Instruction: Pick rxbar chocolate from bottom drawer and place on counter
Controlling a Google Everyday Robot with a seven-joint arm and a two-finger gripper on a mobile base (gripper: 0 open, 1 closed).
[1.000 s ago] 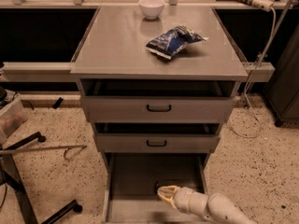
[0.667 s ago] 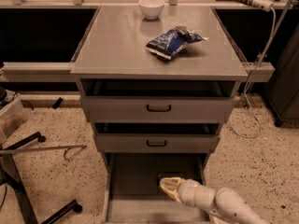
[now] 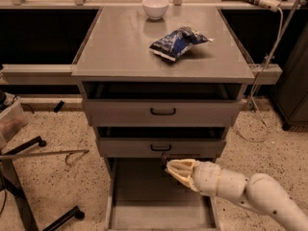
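Right, my cream-coloured two-finger gripper hangs just over the open bottom drawer, a grey sheet-metal tray with a wide flat floor and low side walls. Its tip sits just under the lower of the two grey drawer fronts with the black handles. The fingers taper together into a tight wedge, and a small dark sliver pokes up from the tip. I take that for the rxbar chocolate, the flat bar in its slick black wrapper, so I read the tool as clenched on it, though only a scrap of it shows. The tray floor beneath the tool looks dull and smooth, with no bar lying on it. So I'd call the pick done and the carry in hand. Next I need to draw back toward myself, clear of both fronts, then rise and reach up and forward to the counter, the broad matte grey metal slab well above the tool. A crinkly blue-and-white snack bag lies up there, with a glossy round white bowl beyond it. I'd aim for the bare metal left of the bag. The jointed cream arm trails off to the tool's right.
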